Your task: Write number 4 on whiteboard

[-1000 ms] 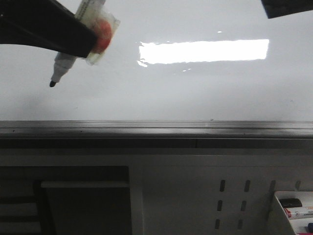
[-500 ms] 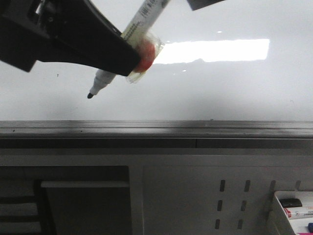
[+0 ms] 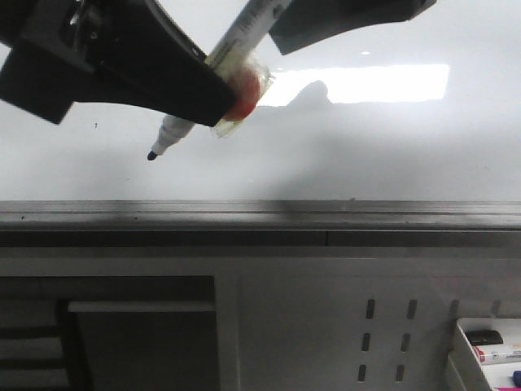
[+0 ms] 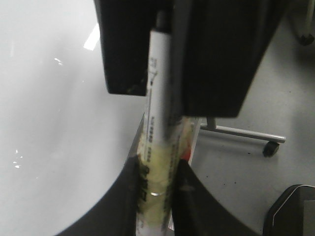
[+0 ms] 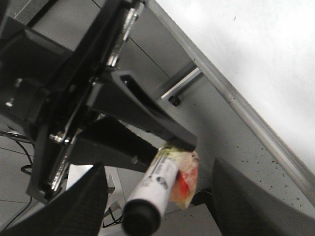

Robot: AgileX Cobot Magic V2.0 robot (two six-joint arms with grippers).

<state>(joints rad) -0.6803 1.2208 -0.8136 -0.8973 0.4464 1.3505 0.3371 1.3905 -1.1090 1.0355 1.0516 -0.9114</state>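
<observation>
My left gripper point(image 3: 221, 96) is shut on a white marker point(image 3: 172, 132) wrapped in yellowish tape with a red patch. The marker slants with its black tip point(image 3: 151, 155) low, close over the glossy whiteboard point(image 3: 366, 155). In the left wrist view the marker point(image 4: 156, 142) sits pinched in the left gripper point(image 4: 157, 169). My right gripper point(image 3: 278, 26) comes in from the top right, open. In the right wrist view the marker's black rear end point(image 5: 141, 219) lies inside the right gripper point(image 5: 157, 169), touching neither finger. The number 4 is out of view; the board I see bears no strokes.
A grey metal edge point(image 3: 260, 216) runs along the board's bottom. Below it is a perforated grey panel point(image 3: 389, 334) and a white tray point(image 3: 460, 358) holding markers at the lower right. A chair leg with a caster point(image 4: 268, 147) stands on the floor.
My left gripper has carried the marker right and slightly down over the board. The right gripper has come in from the upper right to straddle the marker's rear end.
</observation>
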